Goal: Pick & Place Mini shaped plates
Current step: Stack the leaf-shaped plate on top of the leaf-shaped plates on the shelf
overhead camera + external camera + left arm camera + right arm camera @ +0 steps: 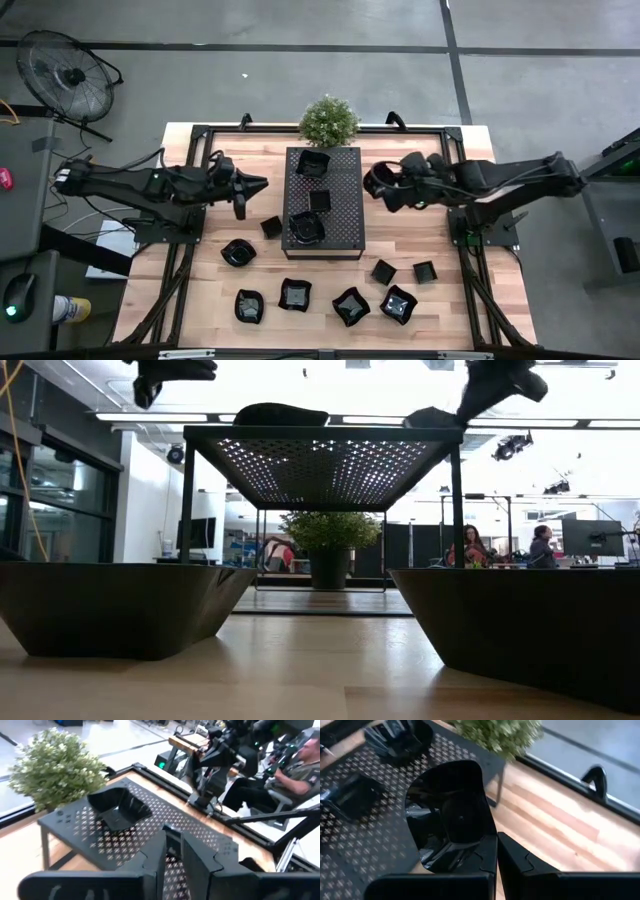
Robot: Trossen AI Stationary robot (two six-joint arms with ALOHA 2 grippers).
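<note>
Clamped on a glossy plate [451, 815], my right gripper [496, 851] hangs at the perforated tray's [343, 215] right edge; a tilt could drop it. Left of the tray, my left gripper [258, 185] waits, nearly closed, empty. More plates [297, 294] lie before the tray.

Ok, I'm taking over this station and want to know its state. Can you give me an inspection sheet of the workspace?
Surface: wooden table, with a black perforated tray standing on legs at its middle.
Job's things: three tray plates on the perforated tray; eight table plates on the wood; one held plate.
Clutter: potted plant at the tray's far end.
Grippers: right gripper shut on the held plate's rim, beside the tray; left gripper at the tray's other side.
Cables: cables run along the left arm.
Surroundings: fan on the floor; seated people behind.
</note>
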